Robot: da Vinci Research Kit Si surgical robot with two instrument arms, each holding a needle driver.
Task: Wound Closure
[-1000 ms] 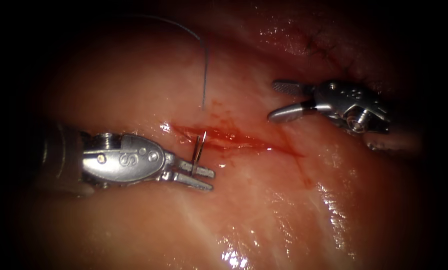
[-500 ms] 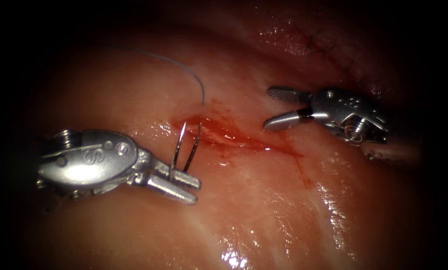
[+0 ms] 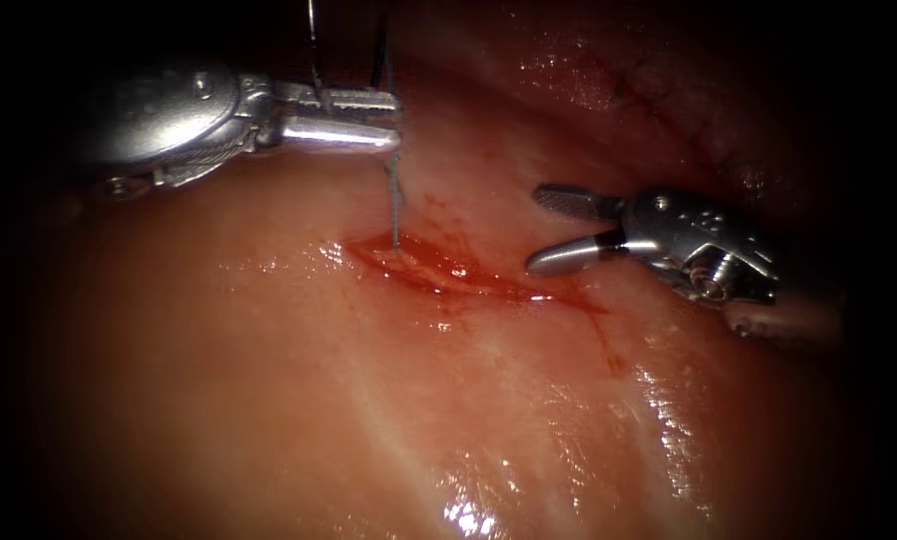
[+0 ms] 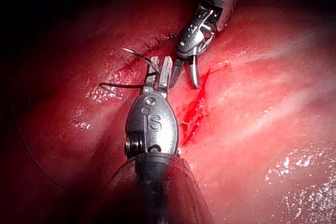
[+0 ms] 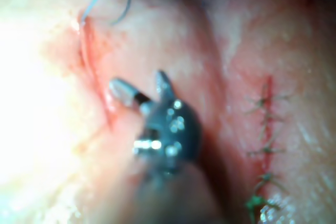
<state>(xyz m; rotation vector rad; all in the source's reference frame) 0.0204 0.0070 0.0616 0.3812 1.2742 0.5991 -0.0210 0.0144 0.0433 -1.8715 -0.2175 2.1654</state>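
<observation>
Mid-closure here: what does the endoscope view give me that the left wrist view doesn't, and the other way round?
Endoscope view: the thread running straight from the left end of the cut up to the left hand. Left wrist view: the needle, its curve and tip clear of the tissue. Both: the left hand shut on the needle around mid-curve, the right hand open, holding nothing, and red fluid in the cut.

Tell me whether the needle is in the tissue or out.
Out. The left hand holds the needle clear above the tissue; thread runs down into the cut.
</observation>
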